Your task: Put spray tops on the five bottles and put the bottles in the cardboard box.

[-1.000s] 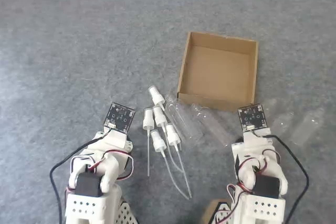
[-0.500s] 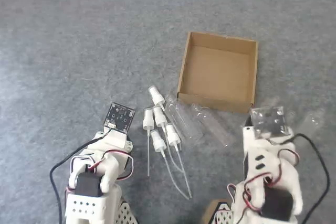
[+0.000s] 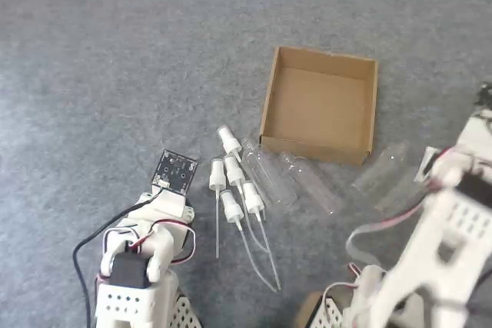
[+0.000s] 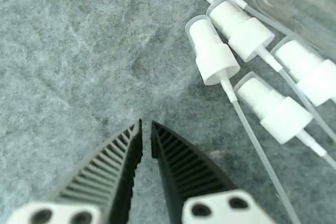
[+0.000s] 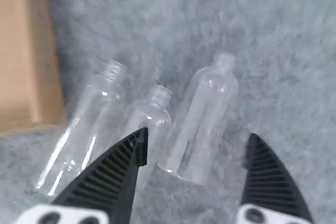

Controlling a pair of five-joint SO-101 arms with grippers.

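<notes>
We see the right gripper (image 5: 197, 145) spread wide with nothing in it, above three clear plastic bottles (image 5: 202, 116). They lie side by side with open necks on the grey felt-like mat (image 5: 294, 35), just beside the cardboard box (image 5: 21, 51), itself cut off at the edge. From above, the right arm (image 3: 453, 228) hides part of these bottles. Two more bottles (image 3: 311, 182) lie just in front of the box. The left gripper (image 4: 146, 129) has its ribbed black jaws almost together with only a sliver between them. It grips nothing and sits near the white spray tops (image 4: 212, 51), which have thin dip tubes. Two tops are cut off at the edge.
</notes>
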